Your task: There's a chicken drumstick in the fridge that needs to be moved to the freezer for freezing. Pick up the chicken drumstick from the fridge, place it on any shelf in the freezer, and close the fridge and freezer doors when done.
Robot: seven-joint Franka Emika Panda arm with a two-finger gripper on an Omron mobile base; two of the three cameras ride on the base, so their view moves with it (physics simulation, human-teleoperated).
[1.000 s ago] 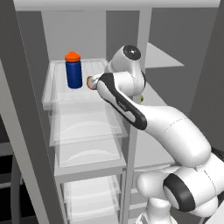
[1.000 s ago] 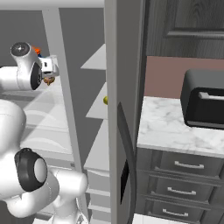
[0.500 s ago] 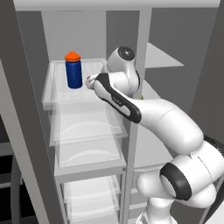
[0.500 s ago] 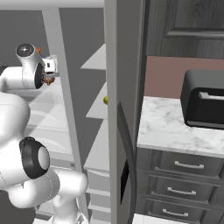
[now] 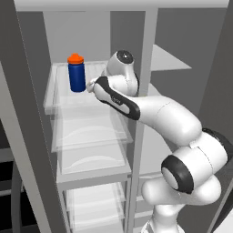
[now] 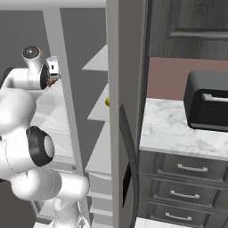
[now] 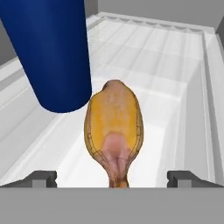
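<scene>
The chicken drumstick (image 7: 113,129) lies on a clear glass fridge shelf (image 7: 175,83), golden-brown, its tapered end pointing at the hand. My gripper (image 7: 113,177) is open, one fingertip on each side of that tapered end and well apart from it. The blue orange-capped bottle (image 7: 52,52) stands just left of the drumstick. From the left base view the gripper (image 5: 92,84) reaches onto the upper fridge shelf (image 5: 57,98) right beside the bottle (image 5: 76,73). The freezer's opaque grey shelf (image 5: 168,60) lies to the right behind the divider. In the right base view the hand (image 6: 52,73) is at the same shelf height.
A vertical grey divider (image 5: 143,91) separates fridge and freezer. A tiny yellow-green item (image 6: 107,102) sits on a freezer shelf (image 6: 100,113). The open door (image 6: 116,89) with its dark handle (image 6: 128,156) stands edge-on. A black appliance (image 6: 207,100) rests on the marble counter (image 6: 178,133).
The hand has edged left toward the bottle and dipped slightly onto the shelf. The bottle has not moved.
</scene>
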